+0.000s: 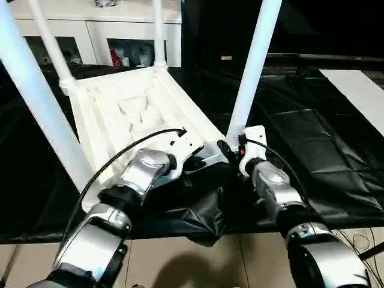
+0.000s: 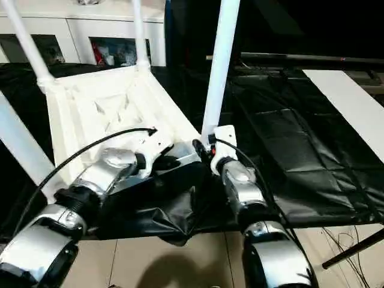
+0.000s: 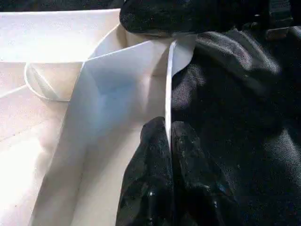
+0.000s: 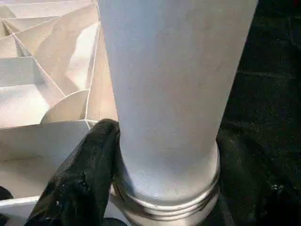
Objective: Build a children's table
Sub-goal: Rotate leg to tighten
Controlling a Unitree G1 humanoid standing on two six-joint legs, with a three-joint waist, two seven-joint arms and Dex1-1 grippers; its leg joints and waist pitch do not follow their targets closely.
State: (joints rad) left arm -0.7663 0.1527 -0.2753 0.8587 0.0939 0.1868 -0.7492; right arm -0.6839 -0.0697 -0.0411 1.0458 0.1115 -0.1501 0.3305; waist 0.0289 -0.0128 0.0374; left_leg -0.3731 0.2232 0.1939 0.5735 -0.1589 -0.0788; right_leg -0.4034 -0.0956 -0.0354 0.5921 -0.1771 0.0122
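Note:
The children's table lies upside down on black sheeting, its ribbed white tabletop (image 1: 126, 114) facing up. Several white legs stand upright in the corner sockets. The near right leg (image 1: 252, 66) rises beside my right arm, and the near left leg (image 1: 36, 102) crosses the picture's left side. My left gripper (image 3: 168, 129) is shut on the thin near rim (image 3: 169, 84) of the tabletop. My right gripper (image 1: 231, 150) is closed around the base of the near right leg (image 4: 164, 94), just above its socket collar, with one black finger (image 4: 84, 174) pressed against the leg's side.
Black plastic sheeting (image 1: 312, 138) covers the work table under and to the right of the children's table. A white glass-door cabinet (image 1: 102, 30) stands at the back. A white board (image 1: 360, 90) lies at the far right. Tiled floor (image 1: 198, 258) and loose cables (image 1: 360, 240) lie near my body.

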